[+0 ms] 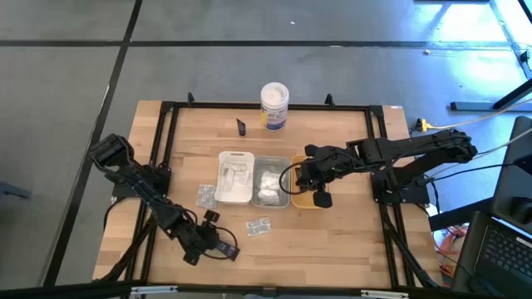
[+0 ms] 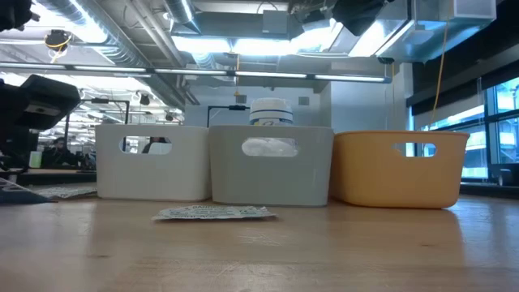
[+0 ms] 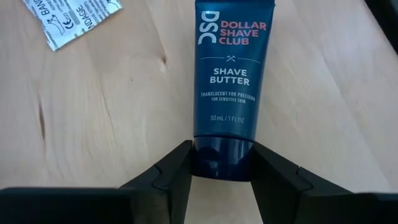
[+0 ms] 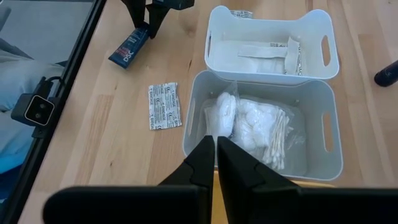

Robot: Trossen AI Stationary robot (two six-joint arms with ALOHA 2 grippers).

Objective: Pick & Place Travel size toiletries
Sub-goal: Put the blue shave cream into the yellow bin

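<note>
The left gripper (image 3: 221,177) is lying low over the near left part of the wooden table (image 1: 332,232), its two dark fingers (image 3: 171,180) sitting either side of the cap end of a dark blue tube (image 3: 228,74). The fingers are gripping the cap. The tube's label is reading "DSC DOLLAR SHAVE CLUB", then "SHAVE BUTTER", "TRANSLUCENT FOR PRECISION", "FOR SENSITIVE SKIN" and "30 mL / 1 FL OZ". The tube is being held just off the wood, cap toward the gripper.

Near it a flat white printed sachet (image 3: 71,22) is lying on the table, its print showing "BANDAGE" in part. Another silvery sachet (image 1: 206,195) is resting just left of the white tray (image 1: 235,177), which is holding flat white packets. The grey tray (image 4: 323,146) beside it is holding clear-wrapped cotton pads and cotton swabs (image 4: 261,134). The orange tray (image 2: 400,169) is standing at the right end of the row.

The right gripper (image 4: 216,152) is hovering above the trays, near the grey and orange ones, its fingers pressed together on nothing.

At the far side a small black tube (image 1: 241,126) is lying beside a white tub (image 1: 274,105) with a blue label.
</note>
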